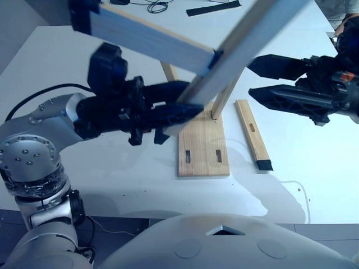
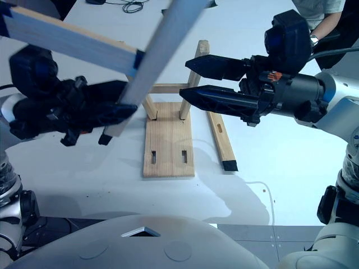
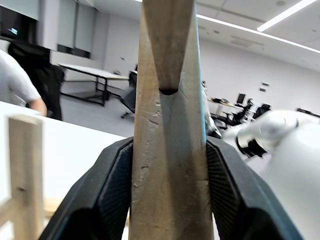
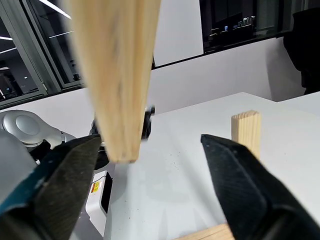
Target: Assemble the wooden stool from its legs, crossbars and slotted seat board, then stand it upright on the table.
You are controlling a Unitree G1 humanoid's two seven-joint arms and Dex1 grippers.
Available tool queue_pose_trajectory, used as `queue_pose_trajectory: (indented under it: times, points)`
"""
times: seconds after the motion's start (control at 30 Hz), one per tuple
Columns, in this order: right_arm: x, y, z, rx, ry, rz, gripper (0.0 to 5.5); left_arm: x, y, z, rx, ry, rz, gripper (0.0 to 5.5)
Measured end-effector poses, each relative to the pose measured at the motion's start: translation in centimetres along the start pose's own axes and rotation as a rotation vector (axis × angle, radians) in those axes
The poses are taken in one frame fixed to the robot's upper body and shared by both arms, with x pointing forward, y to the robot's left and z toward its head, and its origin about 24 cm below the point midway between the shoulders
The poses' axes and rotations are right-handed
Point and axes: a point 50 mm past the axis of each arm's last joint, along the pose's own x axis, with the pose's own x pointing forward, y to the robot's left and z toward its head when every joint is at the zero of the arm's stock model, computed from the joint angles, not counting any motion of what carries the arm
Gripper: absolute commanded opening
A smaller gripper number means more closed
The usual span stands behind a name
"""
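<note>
The left gripper (image 1: 178,107) pinches the lower end of a raised leg frame (image 1: 233,56), 2 wooden bars joined in a T and held in the air above the white table (image 1: 314,162). Beneath it the slotted seat board (image 1: 203,147) lies flat, its 2 near slots empty and a leg pair (image 2: 168,88) standing at its far end. Just right of the board lies a loose slotted bar (image 1: 252,133). The right gripper (image 1: 250,79) hovers beside the frame, jaws spread. A good next move is for the right gripper to take hold of the raised frame. Then fit the loose slotted bar onto the free end of the frame's crossbar.

Left fingers (image 2: 101,112) clamping leg frame (image 2: 171,33), seat board (image 2: 168,148)
</note>
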Motion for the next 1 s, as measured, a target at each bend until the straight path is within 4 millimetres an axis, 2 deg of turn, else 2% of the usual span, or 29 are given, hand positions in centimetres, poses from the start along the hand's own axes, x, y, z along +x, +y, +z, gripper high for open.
queue_pose_trajectory:
  times: [0.3,0.57,0.7,1.0]
  points:
    - [0.7,0.2,0.1,0.03,0.024,0.067,5.38,-0.1,0.5,-1.3,-0.012,0.039,0.012,2.01]
    - [1.1,0.2,0.5,0.035,0.049,0.096,5.38,-0.5,0.9,-2.5,-0.022,0.074,0.029,2.01]
    - [1.6,0.1,0.3,0.045,0.067,0.111,4.95,-0.6,1.0,-2.9,-0.025,0.087,0.042,2.01]
    - [1.9,0.1,-0.3,0.046,0.089,0.114,3.47,-0.3,1.1,-3.2,-0.029,0.089,0.039,2.01]
